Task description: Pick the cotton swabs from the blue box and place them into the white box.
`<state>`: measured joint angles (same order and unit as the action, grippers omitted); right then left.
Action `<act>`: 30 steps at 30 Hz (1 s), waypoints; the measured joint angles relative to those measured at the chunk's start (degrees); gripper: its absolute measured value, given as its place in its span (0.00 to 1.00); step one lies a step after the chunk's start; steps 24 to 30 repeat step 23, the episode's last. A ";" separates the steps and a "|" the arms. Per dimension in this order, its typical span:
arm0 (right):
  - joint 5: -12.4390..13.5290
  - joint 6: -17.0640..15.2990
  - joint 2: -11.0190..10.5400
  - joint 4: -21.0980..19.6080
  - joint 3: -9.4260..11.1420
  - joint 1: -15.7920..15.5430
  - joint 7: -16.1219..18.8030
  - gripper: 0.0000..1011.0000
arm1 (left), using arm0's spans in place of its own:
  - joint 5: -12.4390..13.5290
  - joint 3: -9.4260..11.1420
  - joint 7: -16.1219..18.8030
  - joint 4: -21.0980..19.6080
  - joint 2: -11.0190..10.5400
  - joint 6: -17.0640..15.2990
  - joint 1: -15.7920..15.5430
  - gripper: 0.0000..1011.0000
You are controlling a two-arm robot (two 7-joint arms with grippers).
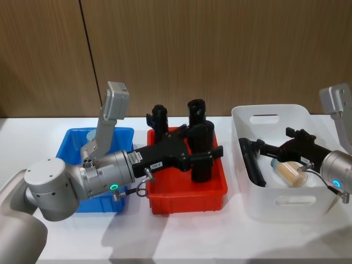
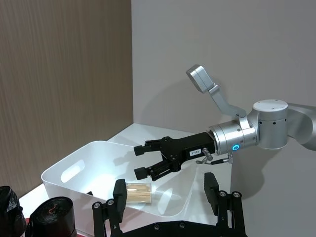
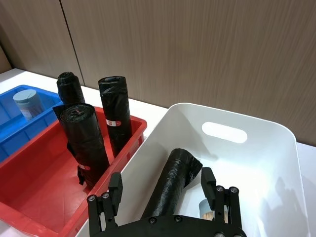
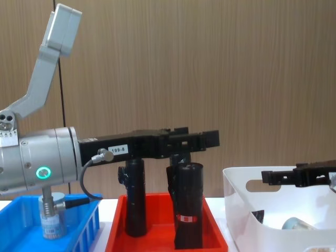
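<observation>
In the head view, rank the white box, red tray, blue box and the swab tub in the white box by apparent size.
1. White box.
2. Red tray, close to it in footprint but shallower.
3. Blue box, unsure because the left arm covers much of it.
4. Swab tub, clearly smallest.

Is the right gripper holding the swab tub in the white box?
No; the right gripper hangs open above the swab tub, which lies on the white box floor.

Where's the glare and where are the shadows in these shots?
Left wrist view: bright glare on the white box floor beside the swab tub. Right wrist view: a faint shadow on its inner wall. Head view: soft shadows on the table before the red tray.
</observation>
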<state>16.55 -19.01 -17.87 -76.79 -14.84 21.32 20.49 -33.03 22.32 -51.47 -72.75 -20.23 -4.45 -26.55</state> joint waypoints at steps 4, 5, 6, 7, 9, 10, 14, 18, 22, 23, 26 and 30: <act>0.00 0.00 0.00 -0.02 0.00 -0.02 0.00 0.99 | 0.00 0.00 0.00 0.00 0.00 0.00 0.00 0.99; 0.00 0.00 0.00 -0.02 0.00 -0.03 0.00 0.99 | 0.00 0.00 0.00 0.00 0.00 0.00 0.00 0.99; 0.00 0.00 0.00 -0.03 0.00 -0.03 0.00 0.99 | 0.00 0.00 0.00 0.00 0.00 0.00 0.00 0.99; 0.00 0.00 0.00 -0.04 0.00 -0.03 0.00 0.99 | 0.00 0.00 0.00 0.00 0.00 0.00 0.00 0.99; 0.00 0.00 0.00 -0.05 0.00 -0.03 0.00 0.99 | 0.00 0.00 0.00 0.00 0.00 0.00 0.00 0.99; 0.00 0.00 0.00 -0.05 0.00 -0.03 0.00 0.99 | 0.00 0.00 0.00 0.00 0.00 0.00 0.00 0.99; 0.00 0.00 0.00 -0.07 0.00 -0.03 0.00 0.99 | 0.00 0.00 0.00 0.00 0.00 0.00 0.00 0.99; 0.00 0.00 0.00 -0.07 0.00 -0.03 0.00 0.99 | 0.00 0.00 0.00 0.00 0.00 0.00 0.00 0.99; 0.00 0.01 0.00 -0.07 0.00 -0.03 -0.01 0.99 | 0.00 0.00 0.00 0.00 0.00 0.00 0.00 0.99; 0.00 0.01 0.00 -0.07 0.00 -0.03 -0.01 0.99 | 0.00 0.00 0.00 0.00 0.00 0.00 0.00 0.99; 0.00 0.01 0.00 -0.07 0.00 -0.03 -0.01 0.99 | 0.00 0.00 0.00 0.00 0.00 0.00 0.00 0.99; 0.00 0.01 0.00 -0.07 0.00 -0.03 -0.01 0.99 | 0.00 0.00 0.00 0.00 0.00 0.00 0.00 0.99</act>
